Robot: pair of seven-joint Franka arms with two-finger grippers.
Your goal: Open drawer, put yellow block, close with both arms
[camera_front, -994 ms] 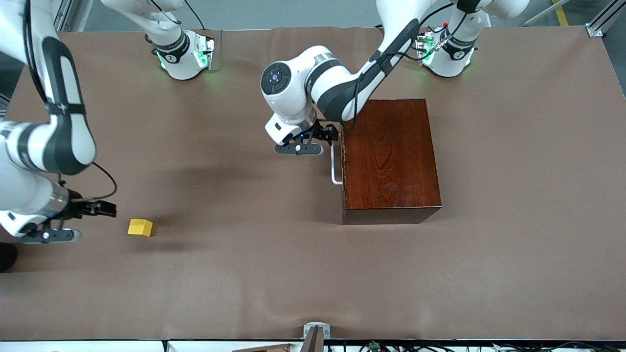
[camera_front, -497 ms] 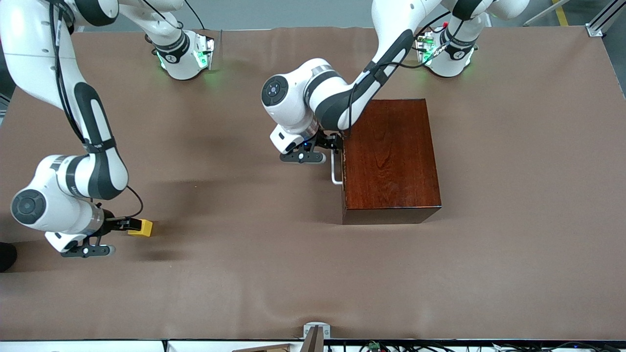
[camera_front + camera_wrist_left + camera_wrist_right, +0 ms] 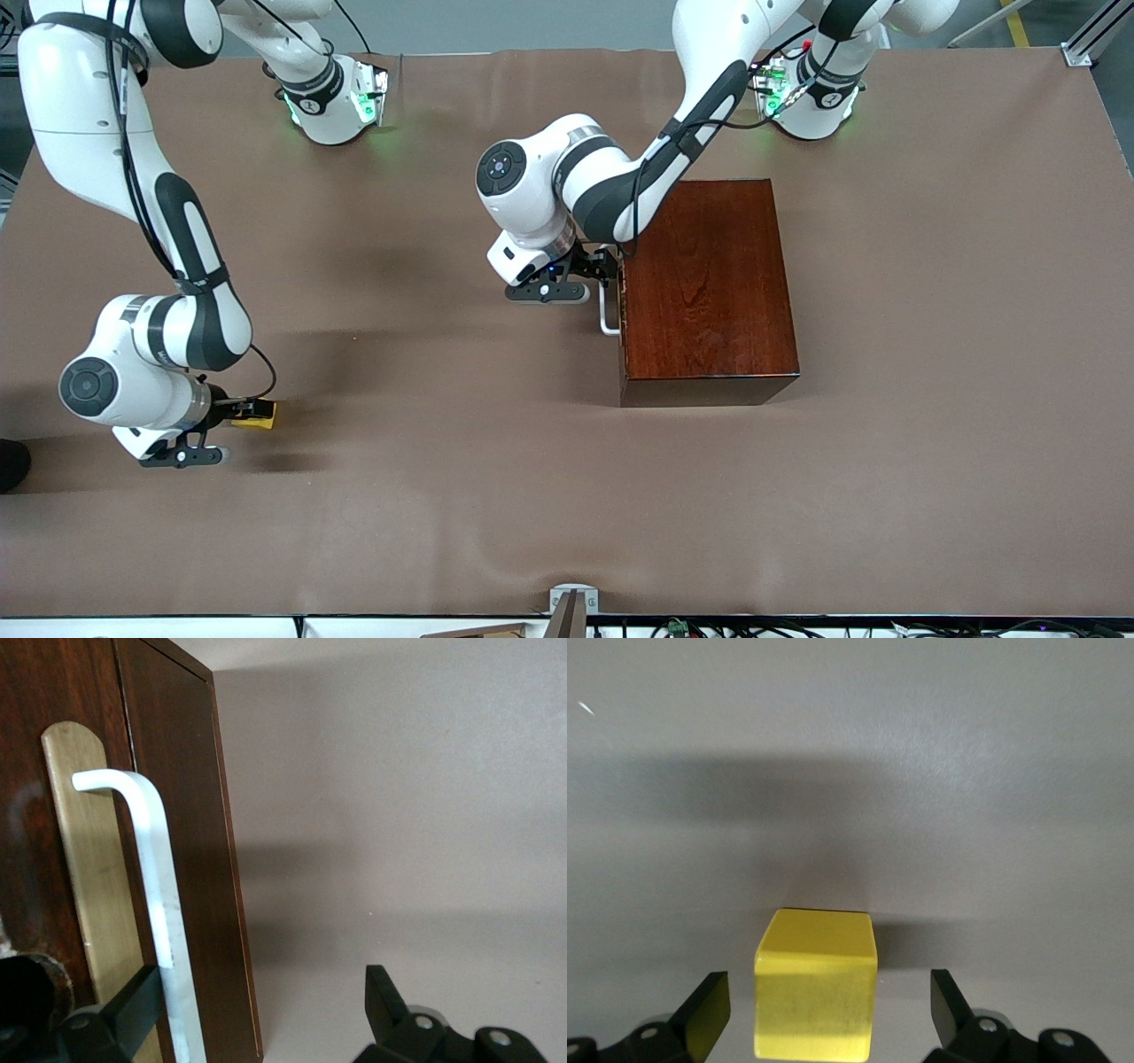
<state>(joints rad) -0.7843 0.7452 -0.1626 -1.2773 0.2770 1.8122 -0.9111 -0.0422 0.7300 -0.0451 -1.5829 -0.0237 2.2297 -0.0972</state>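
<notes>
The yellow block (image 3: 263,415) lies on the brown table toward the right arm's end. My right gripper (image 3: 251,409) is low around it, open. In the right wrist view the block (image 3: 817,992) sits between the two fingers (image 3: 709,1010) with a gap on each side. The drawer (image 3: 35,709) is shut inside the dark wooden box (image 3: 709,283). Its white handle (image 3: 607,310) faces the right arm's end. My left gripper (image 3: 609,264) is open at the handle's end farther from the front camera. One finger (image 3: 133,1010) is tucked between the handle (image 3: 155,904) and the drawer front, the other well clear.
A brass plate (image 3: 84,886) backs the handle on the drawer front. Brown table covering (image 3: 443,496) spreads between block and box. Both arm bases (image 3: 337,106) glow green at the table edge farthest from the front camera.
My right arm swung in and lowered, bringing its open fingers around the yellow block. The left gripper dropped slightly and closed in on the handle's end.
</notes>
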